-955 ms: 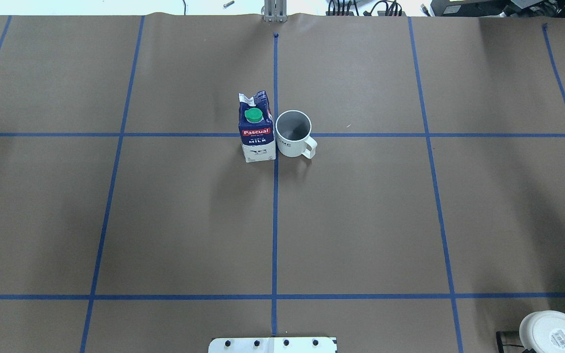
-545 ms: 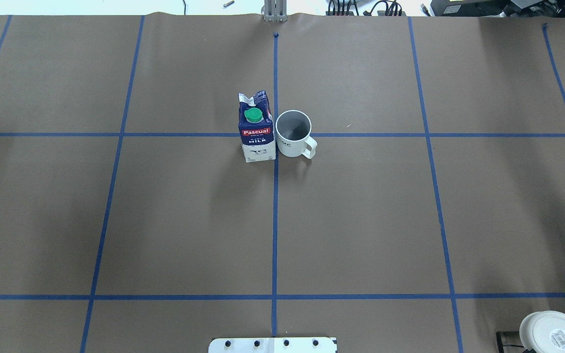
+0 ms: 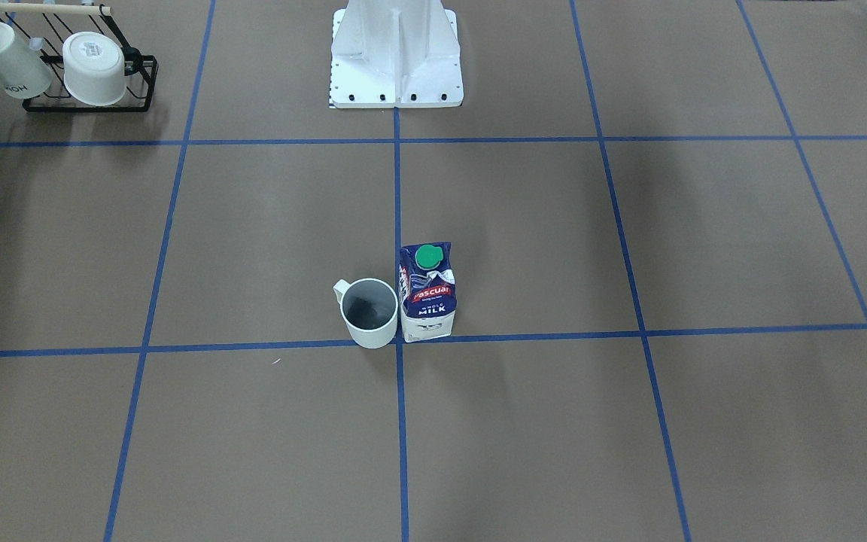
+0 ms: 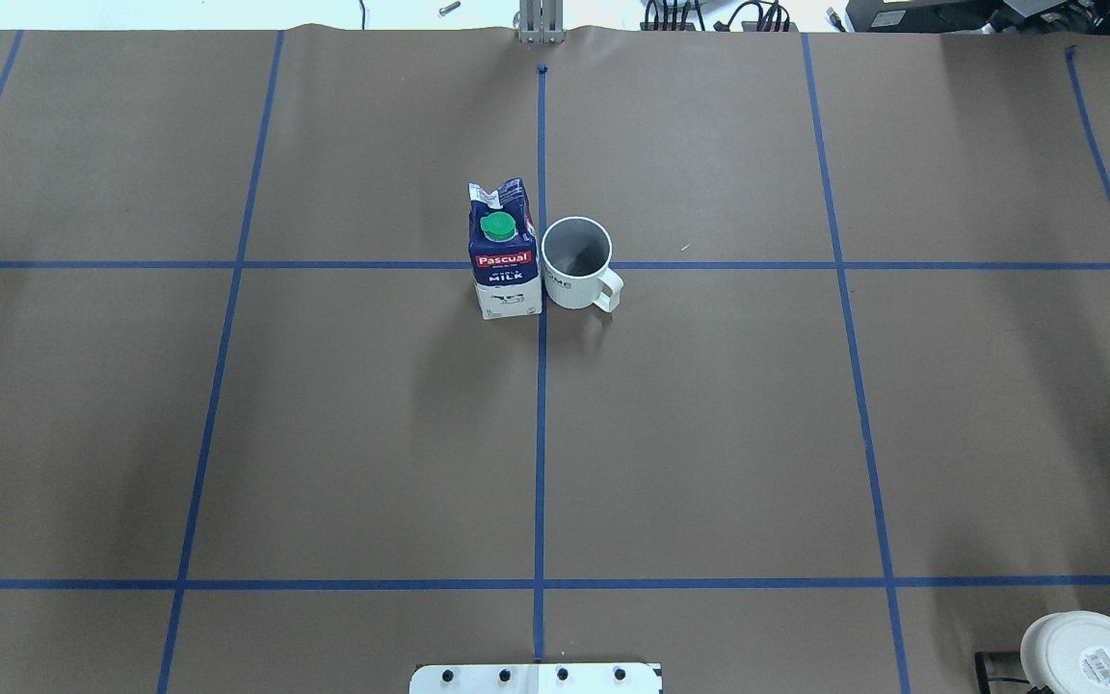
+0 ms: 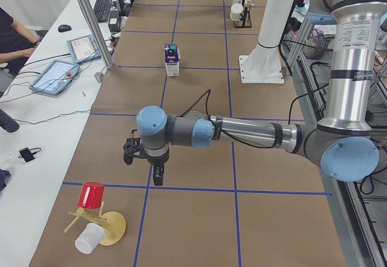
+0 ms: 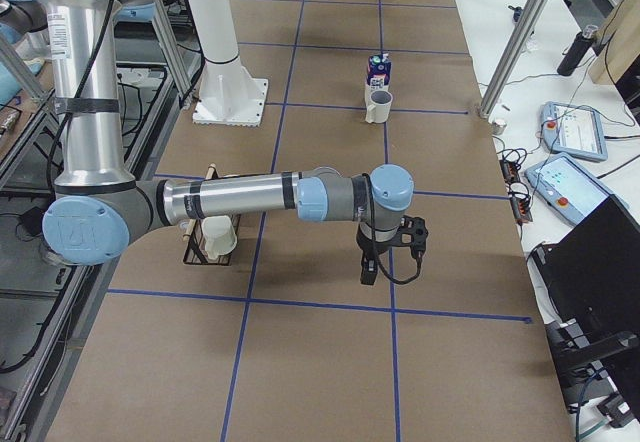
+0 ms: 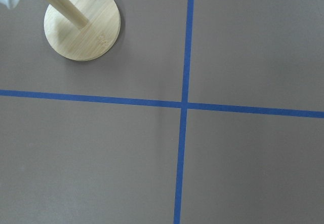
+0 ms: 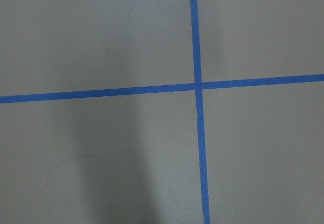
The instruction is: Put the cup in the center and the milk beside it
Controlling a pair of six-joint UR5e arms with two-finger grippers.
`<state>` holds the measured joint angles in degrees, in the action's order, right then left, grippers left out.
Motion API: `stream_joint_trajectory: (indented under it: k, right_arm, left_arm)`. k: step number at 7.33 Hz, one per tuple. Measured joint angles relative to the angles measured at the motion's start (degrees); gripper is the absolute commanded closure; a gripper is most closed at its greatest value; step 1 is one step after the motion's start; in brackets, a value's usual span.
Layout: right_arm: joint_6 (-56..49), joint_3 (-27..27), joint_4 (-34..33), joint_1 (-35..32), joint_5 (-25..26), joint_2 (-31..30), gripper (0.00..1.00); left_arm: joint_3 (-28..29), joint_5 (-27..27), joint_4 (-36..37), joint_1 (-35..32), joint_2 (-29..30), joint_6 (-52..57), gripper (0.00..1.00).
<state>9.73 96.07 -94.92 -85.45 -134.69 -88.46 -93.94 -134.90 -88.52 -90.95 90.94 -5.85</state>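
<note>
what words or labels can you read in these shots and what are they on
"Pascual": red band on the milk carton.
"MILK": white letters below that band.
"OME", perhaps: faint grey print on the cup.
Sticker on the upturned white cup: too small to read.
Lettering on the racked mug: blurred.

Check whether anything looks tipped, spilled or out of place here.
Nothing stands out. The white mug with the grey inside and the tall blue-and-white milk carton both stand upright, side by side, on the brown-papered table; no spill shows.
</note>
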Motion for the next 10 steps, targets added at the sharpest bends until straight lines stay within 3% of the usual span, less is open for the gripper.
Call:
stream_joint_trajectory:
  k: [10]
  right_arm:
    - [0.0,-0.7,-0.6,-3.4,-2.7,-0.5,0.0]
  left_arm:
    - [1.4,-0.9,-0.3,-1.2,-1.4,2.3,0.02]
